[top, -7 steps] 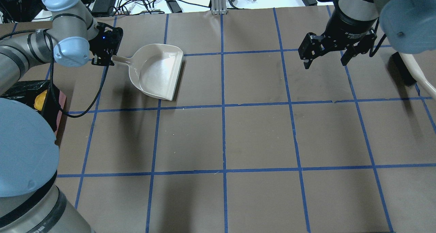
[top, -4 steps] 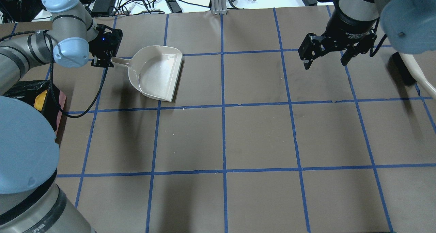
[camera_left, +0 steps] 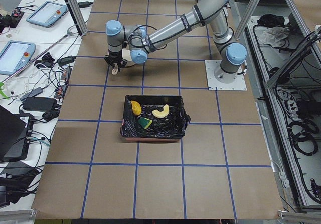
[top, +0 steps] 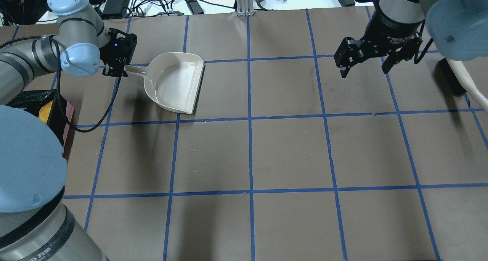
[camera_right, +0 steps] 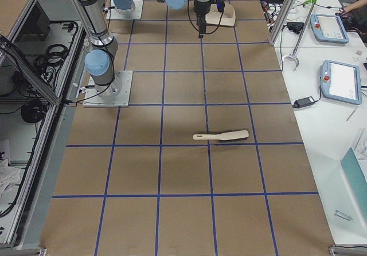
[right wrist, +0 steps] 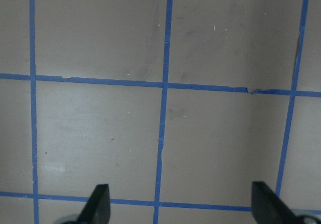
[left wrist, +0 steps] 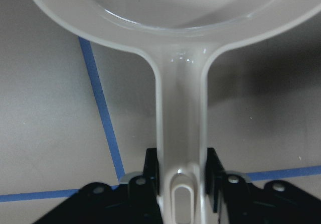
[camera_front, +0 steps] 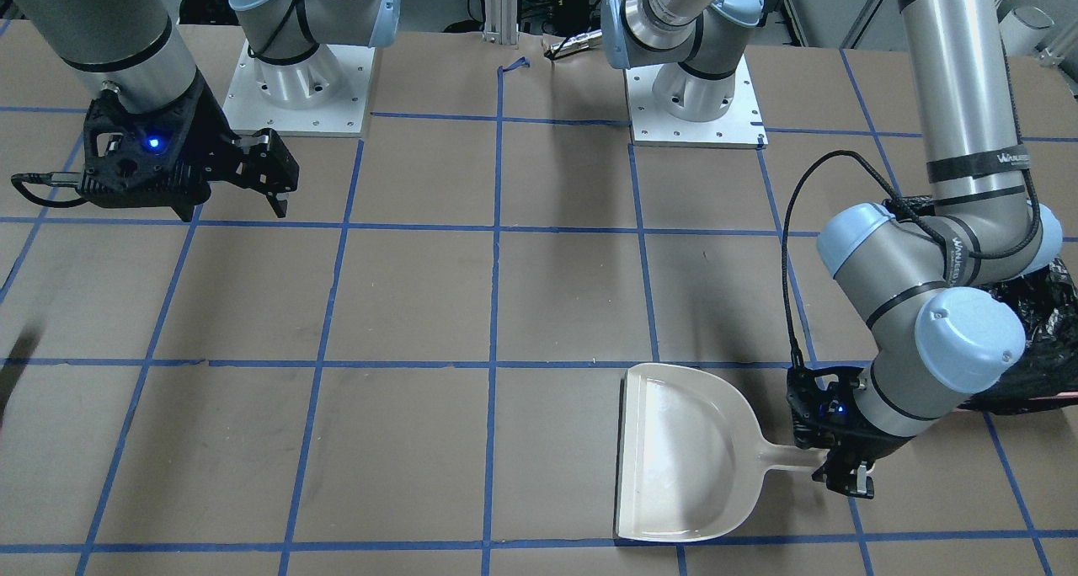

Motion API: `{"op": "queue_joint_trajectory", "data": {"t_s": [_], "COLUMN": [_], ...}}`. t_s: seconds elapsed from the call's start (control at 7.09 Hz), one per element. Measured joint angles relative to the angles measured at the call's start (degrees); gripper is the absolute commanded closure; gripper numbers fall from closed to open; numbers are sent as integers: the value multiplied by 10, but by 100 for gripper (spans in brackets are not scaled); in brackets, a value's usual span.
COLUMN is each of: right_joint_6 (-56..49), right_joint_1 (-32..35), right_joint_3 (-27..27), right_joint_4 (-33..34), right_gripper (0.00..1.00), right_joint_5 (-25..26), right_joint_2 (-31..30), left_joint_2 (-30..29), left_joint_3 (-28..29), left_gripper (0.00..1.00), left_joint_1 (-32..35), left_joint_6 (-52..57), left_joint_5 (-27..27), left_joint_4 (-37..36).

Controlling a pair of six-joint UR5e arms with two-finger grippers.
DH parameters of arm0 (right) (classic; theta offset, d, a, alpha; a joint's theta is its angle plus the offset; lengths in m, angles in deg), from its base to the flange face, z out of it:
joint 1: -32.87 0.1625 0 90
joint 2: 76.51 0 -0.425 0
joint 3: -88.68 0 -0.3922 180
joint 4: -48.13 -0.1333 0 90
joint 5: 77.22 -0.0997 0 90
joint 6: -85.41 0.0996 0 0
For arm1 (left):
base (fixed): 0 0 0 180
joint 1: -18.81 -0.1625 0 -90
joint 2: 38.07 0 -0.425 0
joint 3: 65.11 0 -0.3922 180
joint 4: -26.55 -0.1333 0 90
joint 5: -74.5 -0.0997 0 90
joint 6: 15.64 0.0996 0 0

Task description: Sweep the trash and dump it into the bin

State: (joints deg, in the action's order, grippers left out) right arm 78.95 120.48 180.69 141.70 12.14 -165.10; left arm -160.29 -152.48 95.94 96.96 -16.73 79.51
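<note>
My left gripper (top: 114, 68) is shut on the handle of the off-white dustpan (top: 175, 81), which is empty and low over the table at the far left. The left wrist view shows the pads clamping the handle (left wrist: 180, 133). The pink bin with black bag (camera_left: 155, 118) stands to the robot's left. It holds the yellow-green sponge (camera_left: 145, 122), the tan croissant (camera_left: 160, 112) and the yellowish potato lump (camera_left: 135, 107). In the overhead view only the bin's corner (top: 66, 118) shows. My right gripper (top: 364, 70) is open and empty above the far right of the table.
A tan brush (camera_right: 221, 136) lies on the table on the robot's right, showing at the overhead view's right edge (top: 471, 87). Cables and power supplies (top: 160, 1) lie beyond the table's far edge. Both arm bases (camera_front: 695, 96) are bolted at the near side.
My left gripper still holds the dustpan in about the same place. The right arm has not moved.
</note>
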Motion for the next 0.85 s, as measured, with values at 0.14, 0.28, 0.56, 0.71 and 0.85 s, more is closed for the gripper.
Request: {"op": "queue_joint_trajectory", "data": {"t_s": [0.14, 0.28, 0.56, 0.71, 0.85], "right_joint_6": [-1, 0, 1, 2, 2], "right_joint_1": [0, 0, 0, 0, 0], "right_joint_3": [0, 0, 0, 0, 0], "right_joint_4": [0, 0, 0, 0, 0], "right_gripper": [0, 0, 0, 0, 0], "right_joint_5": [0, 0, 0, 0, 1], "right_joint_2": [0, 0, 0, 0, 0], "left_joint_2": [-3, -5, -6, -1, 12], "left_joint_3": [0, 1, 2, 2, 4], "left_gripper": [51, 26, 0, 0, 0], "left_joint_1": [0, 0, -1, 1, 5], "left_joint_6": [-1, -1, -2, -2, -1], "left_joint_5": [0, 0, 0, -1, -5], "left_joint_4": [-1, -2, -2, -2, 1]}}
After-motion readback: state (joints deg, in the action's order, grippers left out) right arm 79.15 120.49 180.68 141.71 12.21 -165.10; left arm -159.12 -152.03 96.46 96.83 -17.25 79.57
